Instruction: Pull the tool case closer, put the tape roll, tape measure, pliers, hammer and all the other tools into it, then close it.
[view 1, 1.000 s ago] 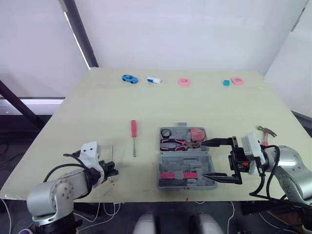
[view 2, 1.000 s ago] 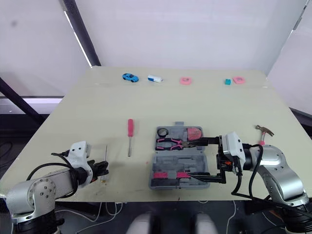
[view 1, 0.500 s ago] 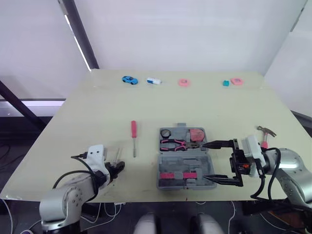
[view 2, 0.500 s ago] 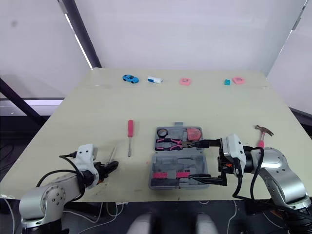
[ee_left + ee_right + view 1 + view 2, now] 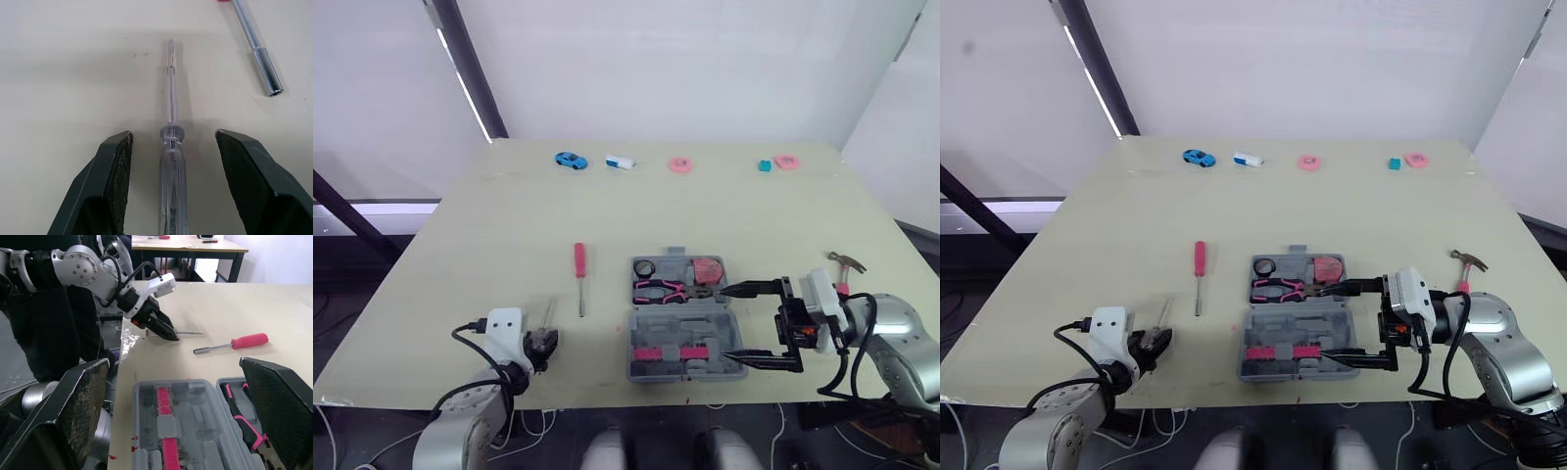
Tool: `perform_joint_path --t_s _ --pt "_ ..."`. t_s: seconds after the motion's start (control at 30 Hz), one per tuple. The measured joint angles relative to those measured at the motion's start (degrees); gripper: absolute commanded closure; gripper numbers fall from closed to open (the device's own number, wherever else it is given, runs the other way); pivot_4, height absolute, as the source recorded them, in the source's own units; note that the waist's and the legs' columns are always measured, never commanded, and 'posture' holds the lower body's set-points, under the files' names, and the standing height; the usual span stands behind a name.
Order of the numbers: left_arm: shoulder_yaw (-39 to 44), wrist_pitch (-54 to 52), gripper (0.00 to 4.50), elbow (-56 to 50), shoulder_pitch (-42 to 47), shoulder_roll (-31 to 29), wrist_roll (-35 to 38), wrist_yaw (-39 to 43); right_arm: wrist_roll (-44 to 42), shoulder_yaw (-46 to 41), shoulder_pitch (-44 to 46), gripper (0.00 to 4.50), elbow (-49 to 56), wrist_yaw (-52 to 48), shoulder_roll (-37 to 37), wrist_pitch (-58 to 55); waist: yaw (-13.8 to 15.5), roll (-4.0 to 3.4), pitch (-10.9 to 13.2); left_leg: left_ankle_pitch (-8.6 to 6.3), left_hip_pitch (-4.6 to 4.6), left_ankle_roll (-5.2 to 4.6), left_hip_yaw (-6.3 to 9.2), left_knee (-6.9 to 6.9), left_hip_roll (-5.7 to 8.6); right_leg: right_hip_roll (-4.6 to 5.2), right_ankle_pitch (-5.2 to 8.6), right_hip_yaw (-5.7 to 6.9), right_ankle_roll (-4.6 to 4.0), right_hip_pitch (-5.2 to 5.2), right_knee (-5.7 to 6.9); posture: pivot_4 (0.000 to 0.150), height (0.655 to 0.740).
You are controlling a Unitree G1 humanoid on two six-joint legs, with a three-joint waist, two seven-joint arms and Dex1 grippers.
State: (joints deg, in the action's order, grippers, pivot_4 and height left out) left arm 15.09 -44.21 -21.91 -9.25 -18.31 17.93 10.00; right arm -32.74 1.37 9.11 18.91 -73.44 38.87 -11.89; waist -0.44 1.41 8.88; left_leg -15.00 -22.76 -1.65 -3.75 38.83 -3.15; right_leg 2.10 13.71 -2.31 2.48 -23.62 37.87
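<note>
— Wide open, is the left gripper [image 5: 172, 133]?
— No, only partly. Its two black fingers [image 5: 115, 166] stand apart on either side of the clear-handled screwdriver [image 5: 171, 159], with a gap between each pad and the tool.
— Where does that screwdriver lie?
— Flat on the pale table [image 5: 509, 215], close to the near left edge and well left of the open grey plastic tool case [image 5: 705, 323].
— Which way does it point?
— Its long axis runs near to far, leaning slightly right. The transparent handle is the near end, between the fingers. The thin metal shaft leads to a small tip at the far end.
— Anything beside it?
— A red-handled nut driver [image 5: 580, 262] lies just to the far right of the tip. It also runs near to far, red handle far and hollow steel end near.
— And the right gripper [image 5: 754, 323]?
— Spread wide, holding nothing. Its fingertips reach over the case's right edge. The far half holds pink-and-black pliers [image 5: 661, 289], a black tape roll [image 5: 646, 267] and a pink tape measure [image 5: 709, 268]. A metal-headed hammer [image 5: 843, 262] lies on the table to the right.
</note>
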Motion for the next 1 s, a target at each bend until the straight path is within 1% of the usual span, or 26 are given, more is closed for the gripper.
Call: perform_joint_path --t_s 0.1,0.13,0.17,0.2,0.23,0.3,0.33,0.37,0.4,0.57,0.63,0.7,0.73,0.77,0.8,0.9,0.93,1.0 --pt "-0.2 -0.1 1.65 0.5 0.6 0.0 -0.4 -0.3 0.0 0.0 0.0 0.0 0.0 0.0 0.0 0.0 0.0 0.0 0.0 0.0 0.0 0.0 0.0 0.0 0.01 0.0 0.0 0.0 0.0 0.0 0.0 0.15 0.74" --pt "0.1 -0.5 1.87 0.8 1.3 0.3 -0.4 -0.9 0.0 0.0 0.0 0.0 0.0 0.0 0.0 0.0 0.1 0.0 0.0 0.0 0.0 0.0 0.0 0.0 0.01 0.0 0.0 0.01 0.0 0.0 0.0 0.15 0.74" --pt "0.5 -1.0 2.23 1.1 2.0 1.0 -0.4 -1.7 0.0 0.0 0.0 0.0 0.0 0.1 0.0 0.0 0.1 0.0 0.0 0.0 0.0 0.0 0.0 0.0 0.01 -0.01 0.0 0.01 0.01 0.0 0.0 0.15 0.74" --pt "0.9 -1.3 2.43 1.3 2.3 1.3 -0.4 -2.1 0.0 0.0 0.0 0.0 0.0 0.1 0.0 0.0 0.0 0.0 0.0 0.0 0.0 0.0 0.0 0.0 0.01 -0.01 0.0 0.0 0.01 0.0 0.01 0.15 0.74" --pt "1.3 -1.5 2.98 1.3 2.4 1.4 -0.4 -2.4 0.0 0.0 0.0 0.0 0.0 0.1 0.0 0.0 0.0 0.0 0.0 0.0 0.01 0.0 0.0 0.0 0.01 -0.02 0.0 0.0 0.01 0.0 0.01 0.15 0.74" --pt "1.9 -1.8 3.72 1.4 2.3 1.3 -0.4 -2.7 0.0 0.0 0.0 0.0 0.0 0.2 0.0 0.1 -0.1 0.0 0.0 0.0 0.01 0.0 0.0 -0.01 0.01 -0.03 0.0 0.0 0.01 0.0 0.0 0.15 0.74" --pt "2.1 -1.9 4.16 1.4 2.3 1.2 -0.4 -2.7 0.0 0.0 0.0 0.0 0.0 0.2 0.0 0.1 0.0 0.0 0.0 0.0 0.0 0.0 0.0 -0.01 0.01 -0.03 0.0 0.0 0.01 0.0 0.0 0.15 0.74" --pt "2.3 -2.0 4.41 1.4 2.3 1.2 -0.3 -2.6 0.0 0.0 0.0 0.0 0.0 0.3 0.0 0.1 0.0 0.0 0.0 0.0 0.0 0.0 0.0 -0.01 0.01 -0.02 0.0 0.0 0.01 0.0 -0.01 0.15 0.74" --pt "2.4 -2.1 4.48 1.4 2.3 1.2 -0.3 -2.5 0.0 0.0 0.0 0.0 0.0 0.3 0.0 0.1 0.0 0.0 0.0 0.0 0.0 0.0 0.0 -0.01 0.01 -0.02 0.0 0.0 0.01 0.0 -0.01 0.15 0.74" --pt "3.0 -2.6 4.47 0.1 0.9 0.4 0.6 -0.9 0.0 0.0 0.0 0.0 0.0 0.4 -0.1 0.1 -0.2 0.02 0.0 0.0 0.0 0.0 -0.01 -0.04 0.0 -0.02 0.0 -0.01 0.01 -0.02 -0.02 0.15 0.74" --pt "4.1 -3.1 4.47 -1.3 -0.4 -0.6 3.7 2.5 0.0 0.0 -0.1 0.0 -0.1 0.4 -0.1 0.4 -0.3 0.09 0.1 0.0 -0.01 0.0 -0.03 -0.09 -0.03 -0.02 0.0 -0.02 0.0 -0.06 -0.02 0.15 0.74" --pt "4.8 -3.4 4.47 -3.8 -0.5 -2.7 7.3 6.8 0.1 0.0 -0.1 0.0 -0.4 0.4 -0.1 0.8 -0.1 0.21 0.1 0.0 -0.02 0.0 0.02 -0.09 -0.05 -0.01 0.01 0.03 -0.01 -0.07 -0.02 0.15 0.74" --pt "5.1 -4.2 4.47 -6.0 0.0 -6.3 10.8 11.2 0.2 0.0 0.0 0.0 -0.9 0.3 0.0 1.0 0.0 0.23 0.1 0.0 -0.02 0.01 0.03 -0.09 -0.06 0.0 0.01 0.05 -0.02 -0.07 -0.02 0.15 0.74" --pt "5.1 -4.4 4.47 -7.0 0.5 -8.3 12.1 13.3 0.2 -0.1 0.0 0.0 -1.3 0.3 0.0 1.1 0.0 0.23 0.1 0.0 -0.02 0.01 0.03 -0.09 -0.07 0.02 0.01 0.05 -0.02 -0.07 -0.02 0.15 0.74" --pt "4.6 -4.7 4.47 -7.5 2.2 -12.6 14.0 17.7 0.4 -0.2 0.0 0.0 -2.1 0.3 0.0 1.3 0.1 0.21 0.1 0.0 -0.02 0.01 0.0 -0.09 -0.05 0.04 0.01 0.03 -0.02 -0.07 -0.03 0.15 0.74" --pt "2.5 -4.8 4.47 -7.5 6.0 -19.3 15.2 24.0 0.8 -0.9 0.0 0.0 -3.0 0.3 0.1 2.1 0.0 0.2 0.2 0.0 -0.02 0.01 -0.07 -0.11 -0.01 0.03 0.01 0.0 -0.02 -0.07 -0.09 0.15 0.74" --pt "0.4 -5.0 4.47 -6.7 8.8 -22.2 15.6 26.9 0.9 -1.5 -0.1 0.0 -3.5 0.4 0.1 2.3 0.2 0.2 0.2 0.0 -0.03 0.01 -0.08 -0.11 0.01 0.03 0.02 0.02 -0.02 -0.06 -0.1 0.15 0.74" --pt "-3.7 -5.1 4.47 -5.2 13.7 -26.3 16.0 31.8 1.2 -2.4 -0.4 0.0 -4.0 0.5 0.3 3.2 0.1 0.2 0.2 0.0 -0.03 0.0 -0.18 -0.19 0.03 0.02 0.01 -0.02 0.0 -0.07 -0.18 0.15 0.74"
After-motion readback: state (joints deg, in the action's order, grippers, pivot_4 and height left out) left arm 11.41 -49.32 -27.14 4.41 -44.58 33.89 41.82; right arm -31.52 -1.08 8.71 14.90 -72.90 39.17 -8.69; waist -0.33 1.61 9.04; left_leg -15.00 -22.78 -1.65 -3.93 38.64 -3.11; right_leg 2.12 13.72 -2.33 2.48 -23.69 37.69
